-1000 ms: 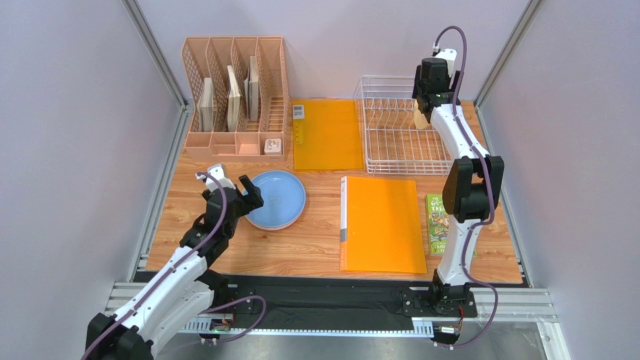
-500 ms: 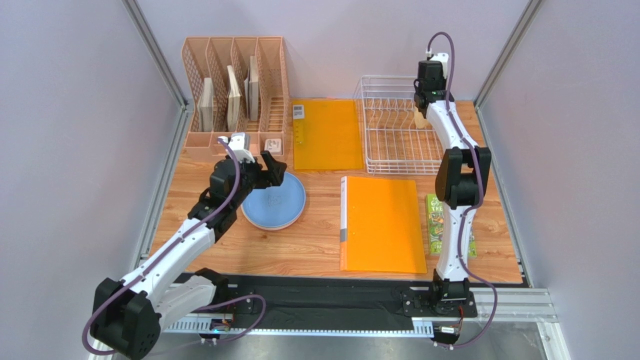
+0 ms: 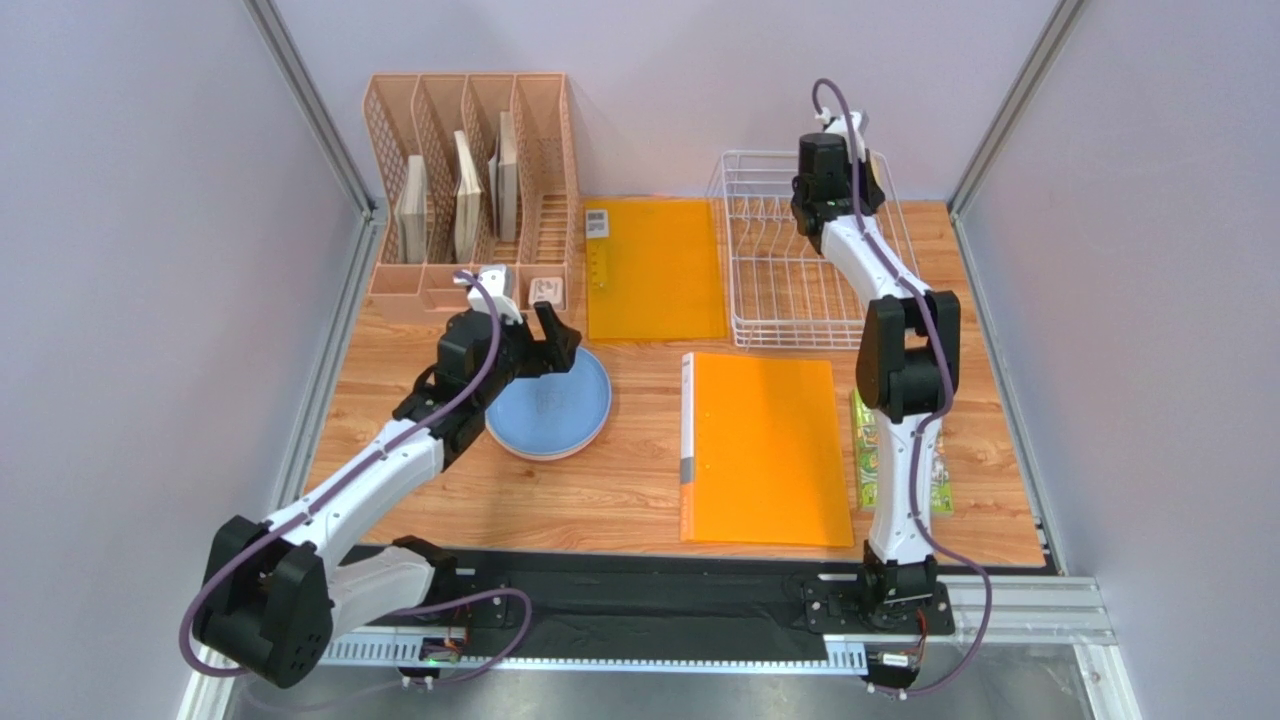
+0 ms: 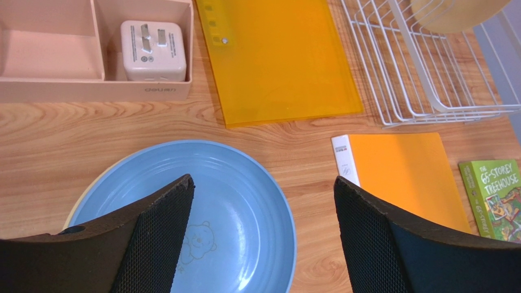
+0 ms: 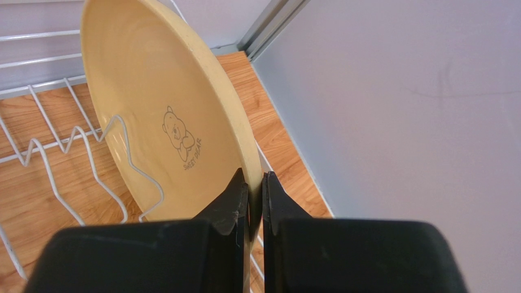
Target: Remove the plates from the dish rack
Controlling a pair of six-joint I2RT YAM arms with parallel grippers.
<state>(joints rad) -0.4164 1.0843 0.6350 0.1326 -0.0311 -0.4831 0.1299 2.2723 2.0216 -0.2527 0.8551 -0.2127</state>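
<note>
Right gripper (image 5: 251, 183) is clamped on the rim of a beige plate (image 5: 165, 110), its 2 black fingers (image 5: 231, 201) pressed nearly together with the plate's edge pinched between them. From this gripper the plate rises up and away to the left, standing on edge inside the dish rack (image 5: 36, 146), with a bent wire prong crossing its lower face. A small bear drawing sits at the plate's centre, just ahead of the fingertips. To the gripper's right is a plain grey wall, and wooden table shows below, through the rack's wires.

In the overhead view the right arm reaches to the far end of the table (image 3: 631, 495), its gripper (image 3: 819, 168) over the rack's back right part (image 3: 781, 285).

Left gripper (image 4: 262, 182) is spread wide with nothing between its 2 fingers (image 4: 156, 238). Directly beneath it a blue plate (image 4: 238, 207) lies flat on the table, outside the rack, with a faint bear drawing near the left finger. A pale edge peeks out from under the blue plate's left rim; I cannot tell what it is. Ahead of this gripper to the left is a peach organizer (image 4: 61, 85) holding a white plug adapter (image 4: 153, 43). Straight ahead lies a clear yellow folder (image 4: 275, 61), and ahead to the right the rack's near corner. Beside the right finger is an orange binder (image 4: 403, 177), then a green book (image 4: 495, 195).
</note>
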